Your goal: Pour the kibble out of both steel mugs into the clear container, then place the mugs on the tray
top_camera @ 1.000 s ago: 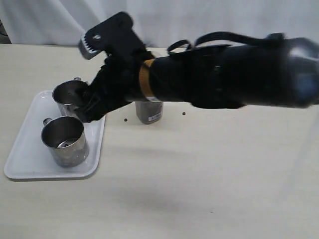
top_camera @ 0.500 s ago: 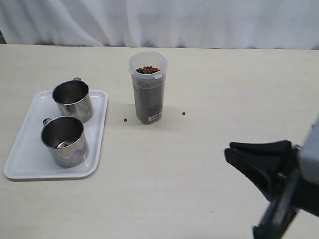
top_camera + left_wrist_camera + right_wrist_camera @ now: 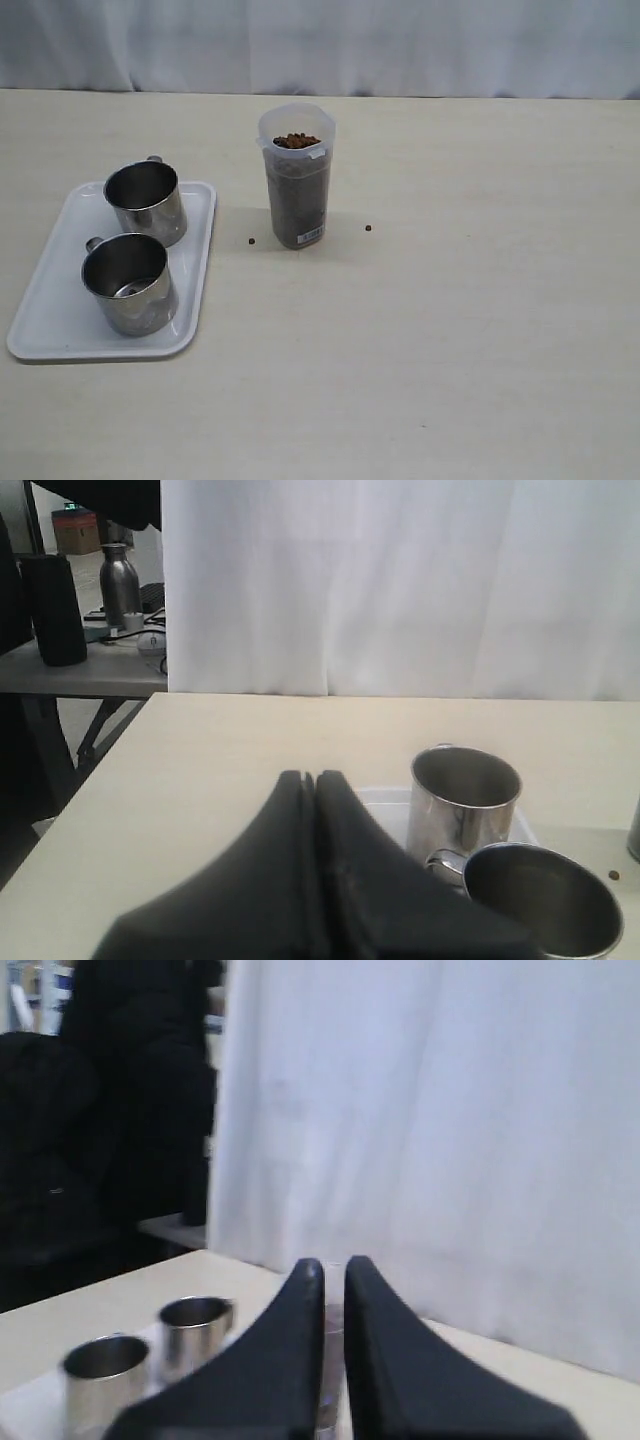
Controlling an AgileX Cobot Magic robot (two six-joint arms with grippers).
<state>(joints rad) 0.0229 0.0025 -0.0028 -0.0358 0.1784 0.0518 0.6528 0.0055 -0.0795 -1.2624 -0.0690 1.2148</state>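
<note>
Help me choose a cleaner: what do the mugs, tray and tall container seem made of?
The mugs: polished steel, it seems, given the mirror-like grey walls with reflections. The tray: probably plastic, smooth plain white with a soft sheen. The tall container: likely translucent plastic, since the kibble shows through its cloudy wall.

two steel mugs (image 3: 145,203) upright on white tray (image 3: 50,310), clear container (image 3: 297,195) beside it, nearly full of kibble (image 3: 296,141) (two pellets (image 3: 368,228) loose)
</note>
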